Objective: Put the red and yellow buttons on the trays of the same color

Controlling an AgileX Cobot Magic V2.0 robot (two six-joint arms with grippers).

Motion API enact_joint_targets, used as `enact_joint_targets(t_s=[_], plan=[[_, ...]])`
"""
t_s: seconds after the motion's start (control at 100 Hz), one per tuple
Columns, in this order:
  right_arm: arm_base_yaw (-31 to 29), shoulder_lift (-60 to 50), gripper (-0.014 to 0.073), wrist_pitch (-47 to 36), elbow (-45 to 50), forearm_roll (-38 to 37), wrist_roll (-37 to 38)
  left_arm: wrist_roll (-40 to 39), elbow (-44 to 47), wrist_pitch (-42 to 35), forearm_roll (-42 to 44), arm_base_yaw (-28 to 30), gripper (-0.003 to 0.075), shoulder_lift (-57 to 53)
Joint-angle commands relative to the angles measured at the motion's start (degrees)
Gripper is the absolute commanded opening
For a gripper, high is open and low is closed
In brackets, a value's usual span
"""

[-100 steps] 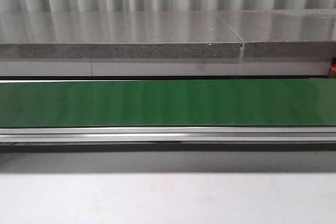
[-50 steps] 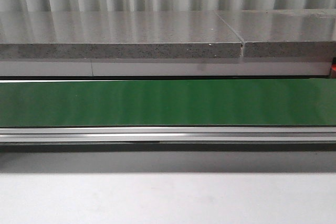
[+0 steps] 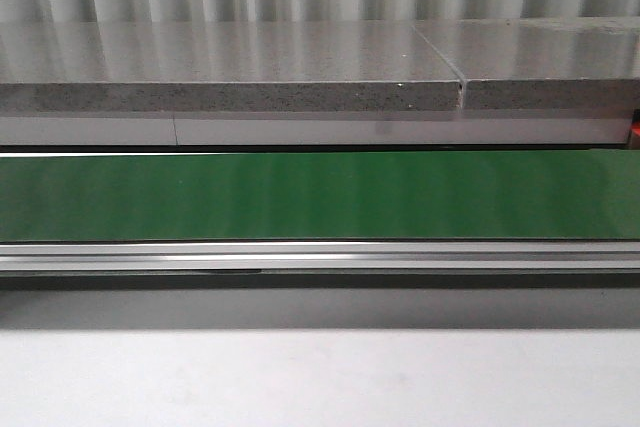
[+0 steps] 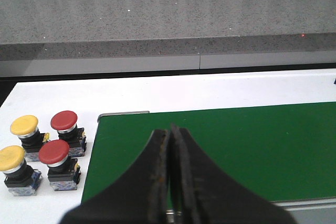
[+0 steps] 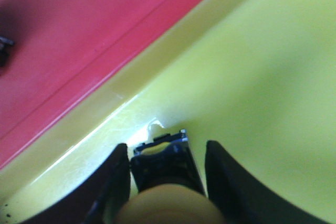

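Right wrist view: a yellow button [image 5: 167, 195] sits between the two dark fingers [image 5: 113, 187] of the right gripper [image 5: 167, 169], cap toward the camera, black base with a metal edge pointing down at the yellow tray [image 5: 262, 77]. The fingers stand a little apart on either side of the button's body; whether they press on it cannot be told. The base is just above or on the tray floor, close to the tray's raised edge. Beyond that edge lies the red tray [image 5: 68, 30], the two trays side by side.

Left wrist view: the left gripper [image 4: 170, 135] has its fingers pressed together, nothing between them, hovering over the near end of the green belt [image 4: 252, 150]. Off the belt's end, on the white table [image 4: 210, 90], stand four buttons in a cluster: two yellow buttons [image 4: 24, 125] and two red buttons [image 4: 64, 121], each upright with a domed cap on a black block.

No legible writing or labels anywhere.

Front view: only the belt, its metal rail [image 3: 320, 255] and a grey stone ledge [image 3: 230, 95]; neither arm shows.
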Motion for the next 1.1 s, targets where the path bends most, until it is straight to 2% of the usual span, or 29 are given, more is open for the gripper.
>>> enact_joint_targets(t_s=[0.0, 0.18, 0.25, 0.32, 0.47, 0.56, 0.79, 1.09], plan=[[0.0, -1.11, 0.0069, -2.96, -1.61, 1.0, -0.05, -0.41, -1.68, -4.13, -0.48, 0.05, -0.002, 0.19], [0.0, 0.76, 0.0075, -2.98, -1.61, 1.39, -0.05, -0.41, -1.68, -4.24, -0.48, 0.05, -0.002, 0.19], [0.0, 0.82, 0.0122, -2.93, -1.61, 1.39, -0.05, -0.41, -1.68, -4.24, -0.48, 0.05, -0.002, 0.19], [0.0, 0.82, 0.0223, -2.93, -1.73, 1.39, -0.05, -0.41, -1.68, -4.24, -0.48, 0.05, -0.002, 0.19], [0.0, 0.75, 0.0532, -1.62, -3.06, 1.39, -0.05, -0.41, -1.68, -4.24, -0.48, 0.05, -0.002, 0.19], [0.0, 0.64, 0.0633, -0.95, -3.89, 1.39, -0.05, -0.41, -1.68, -4.24, -0.48, 0.05, -0.002, 0.19], [0.0, -2.18, 0.0647, -0.36, -4.37, 1.63, -0.05, -0.41, -1.68, -4.24, -0.48, 0.05, -0.002, 0.19], [1.13, -15.58, 0.0647, -0.67, -4.37, 2.27, -0.35, -0.41, -1.68, -4.24, -0.48, 0.05, -0.002, 0.19]])
